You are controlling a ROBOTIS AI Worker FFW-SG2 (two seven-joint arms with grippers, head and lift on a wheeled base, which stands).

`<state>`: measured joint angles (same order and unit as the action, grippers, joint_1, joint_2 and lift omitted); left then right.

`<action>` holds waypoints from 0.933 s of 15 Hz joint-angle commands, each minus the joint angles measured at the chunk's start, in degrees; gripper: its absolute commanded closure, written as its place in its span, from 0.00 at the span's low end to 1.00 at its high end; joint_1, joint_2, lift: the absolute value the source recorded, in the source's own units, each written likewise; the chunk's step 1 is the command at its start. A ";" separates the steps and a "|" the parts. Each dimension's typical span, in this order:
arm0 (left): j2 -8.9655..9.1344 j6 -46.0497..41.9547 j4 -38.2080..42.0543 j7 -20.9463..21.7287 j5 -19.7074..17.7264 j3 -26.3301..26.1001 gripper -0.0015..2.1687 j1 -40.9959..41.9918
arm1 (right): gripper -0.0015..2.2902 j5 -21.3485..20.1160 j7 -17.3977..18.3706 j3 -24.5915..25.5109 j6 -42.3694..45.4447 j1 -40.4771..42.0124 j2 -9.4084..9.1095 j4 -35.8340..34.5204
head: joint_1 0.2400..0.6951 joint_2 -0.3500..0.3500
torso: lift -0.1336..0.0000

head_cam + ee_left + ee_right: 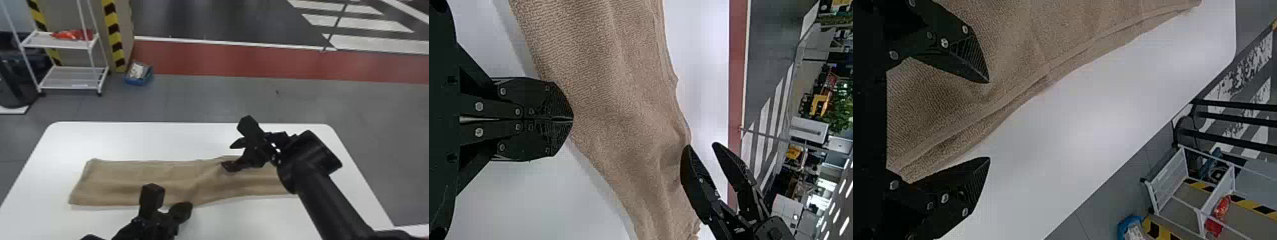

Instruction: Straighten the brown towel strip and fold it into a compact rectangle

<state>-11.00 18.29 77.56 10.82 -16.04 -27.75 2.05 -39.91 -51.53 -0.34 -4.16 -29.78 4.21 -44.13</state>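
In the head view, the brown towel strip (pixel 127 182) lies lengthwise on the white table (pixel 153 137), creased mid-length, with the left gripper (pixel 186 207) by its near edge, the right gripper (pixel 230 154) by its far edge. Left wrist view: fingers together. Right wrist view: fingers apart.

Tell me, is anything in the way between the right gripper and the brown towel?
Nothing visible is in the way. The right gripper hangs open at the far edge of the brown towel, one finger over cloth, the other over the table.
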 commanded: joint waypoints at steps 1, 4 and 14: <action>-0.43 -0.40 2.50 0.34 -0.22 1.12 0.84 1.29 | 0.02 1.33 0.12 4.99 0.16 0.60 0.27 -2.01 | 1.00 0.29 | 1.00; -1.83 -1.28 6.64 0.61 -1.28 3.58 0.78 3.31 | 0.03 8.71 0.47 12.64 4.73 2.44 3.17 -2.01 | 1.00 0.26 | 1.00; -3.59 -12.17 1.36 1.40 -4.35 15.10 0.53 1.29 | 0.07 21.63 -1.03 20.55 16.33 14.92 11.35 -1.75 | 1.00 0.17 | 1.00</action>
<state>-14.50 8.25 82.51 12.32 -20.36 -14.23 5.40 -18.36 -52.50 19.13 10.04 -16.53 15.14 -45.87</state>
